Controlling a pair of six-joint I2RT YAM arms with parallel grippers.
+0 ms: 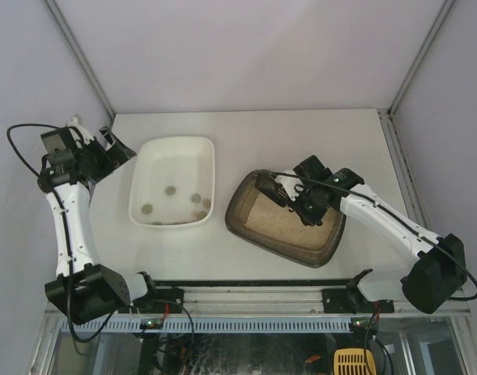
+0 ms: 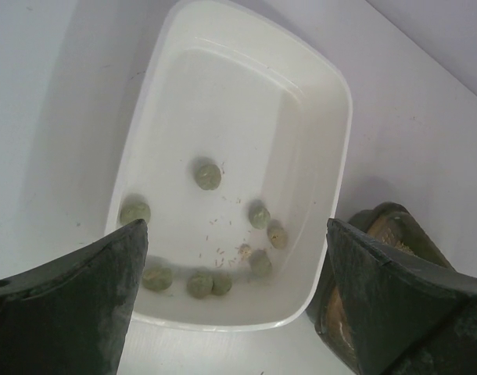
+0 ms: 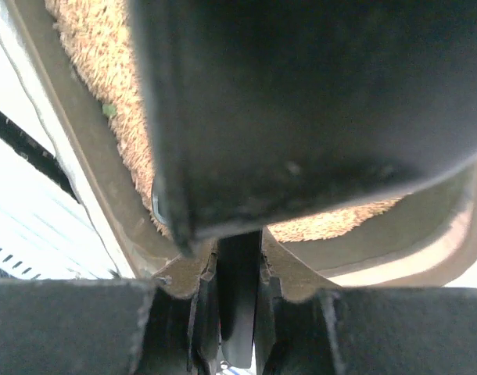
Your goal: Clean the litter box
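The litter box (image 1: 235, 209) is a dark brown-grey, rounded-rectangular tray with a raised rim. It rests on the surface (image 1: 301, 141), right of centre, turned at an angle to the near edge. Beige sandy litter (image 1: 274, 225) covers its floor.

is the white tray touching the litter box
Apart. The top view shows a strip of table between the white tray and the litter box.

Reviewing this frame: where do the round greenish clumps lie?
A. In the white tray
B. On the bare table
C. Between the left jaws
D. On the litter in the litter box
A: the left wrist view shows the clumps lying on the floor of the white tray, none between the jaws of the open left gripper; the scoop in the right gripper hangs over the litter box.
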